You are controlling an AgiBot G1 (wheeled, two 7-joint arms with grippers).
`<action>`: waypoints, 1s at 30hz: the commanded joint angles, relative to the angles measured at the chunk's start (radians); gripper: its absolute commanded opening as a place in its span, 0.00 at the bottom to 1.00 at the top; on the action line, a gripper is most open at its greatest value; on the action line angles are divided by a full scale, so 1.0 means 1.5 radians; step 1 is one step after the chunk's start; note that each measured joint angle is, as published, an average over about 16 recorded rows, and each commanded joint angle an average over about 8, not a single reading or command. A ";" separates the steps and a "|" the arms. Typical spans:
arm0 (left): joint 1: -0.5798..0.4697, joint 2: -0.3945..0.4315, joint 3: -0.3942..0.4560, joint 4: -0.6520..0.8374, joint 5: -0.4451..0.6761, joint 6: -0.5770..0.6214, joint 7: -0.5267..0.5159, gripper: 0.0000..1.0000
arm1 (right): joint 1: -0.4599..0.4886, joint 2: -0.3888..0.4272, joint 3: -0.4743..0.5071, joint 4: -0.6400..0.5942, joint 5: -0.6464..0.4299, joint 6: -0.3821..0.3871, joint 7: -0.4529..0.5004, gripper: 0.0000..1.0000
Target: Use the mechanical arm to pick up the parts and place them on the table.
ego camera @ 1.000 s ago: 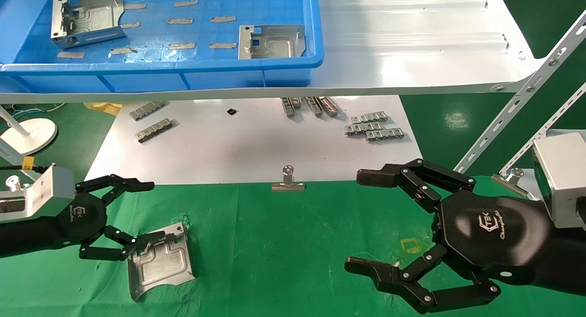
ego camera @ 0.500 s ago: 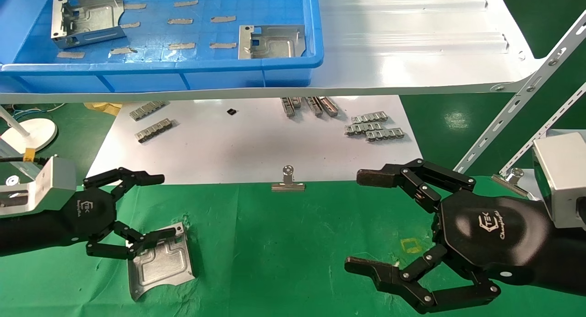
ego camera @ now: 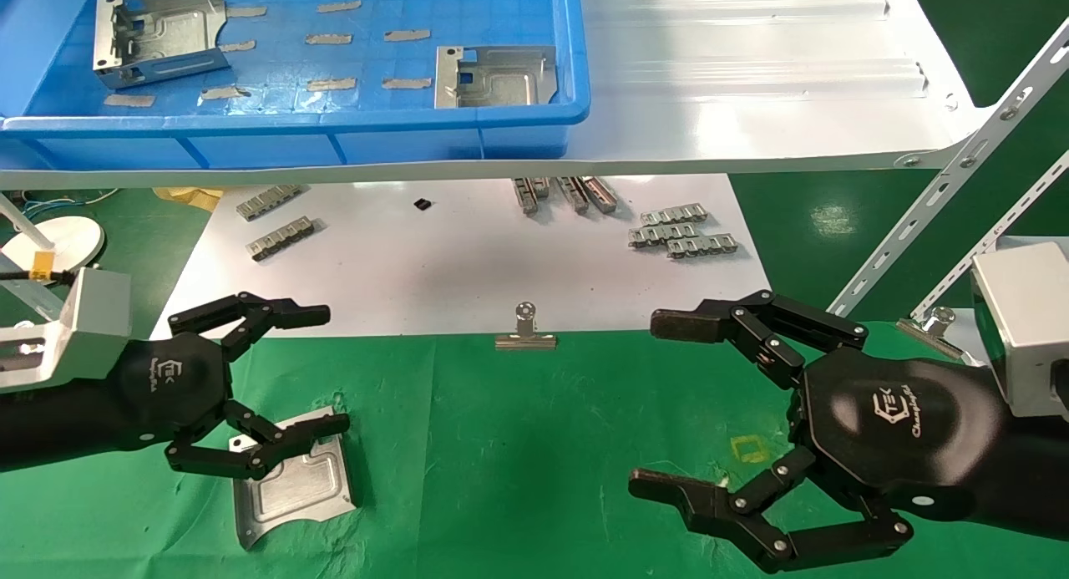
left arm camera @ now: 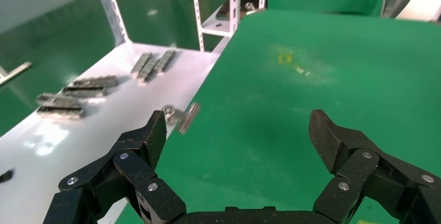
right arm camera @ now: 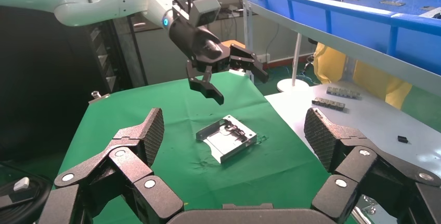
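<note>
One silver part [ego camera: 292,479] lies flat on the green cloth table [ego camera: 543,445]; it also shows in the right wrist view [right arm camera: 226,138]. My left gripper [ego camera: 334,370] is open and empty. It hovers above the part, clear of it, as the right wrist view [right arm camera: 229,78] shows. Its own view shows mostly green cloth between the jaws [left arm camera: 239,130]. Two more parts [ego camera: 159,32] [ego camera: 493,76] lie in the blue bin [ego camera: 292,124] on the shelf. My right gripper [ego camera: 650,403] [right arm camera: 235,126] is open and empty, parked over the cloth at the right.
The white shelf [ego camera: 752,78] overhangs a white sheet [ego camera: 459,261] that carries grey linked strips [ego camera: 681,235] [ego camera: 280,228]. A binder clip [ego camera: 524,332] holds the cloth's far edge, and another [ego camera: 931,324] sits at the right. Slotted shelf struts [ego camera: 944,178] slant down on the right.
My left gripper has moved up and to the right, away from the part's edge. The part stays on the cloth. The right arm has not moved.
</note>
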 commanded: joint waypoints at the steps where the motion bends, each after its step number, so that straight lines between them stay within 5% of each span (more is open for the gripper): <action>1: 0.010 -0.003 -0.010 -0.023 -0.006 -0.002 -0.015 1.00 | 0.000 0.000 0.000 0.000 0.000 0.000 0.000 1.00; 30: 0.151 -0.039 -0.148 -0.344 -0.091 -0.035 -0.228 1.00 | 0.000 0.000 0.000 0.000 0.000 0.000 0.000 1.00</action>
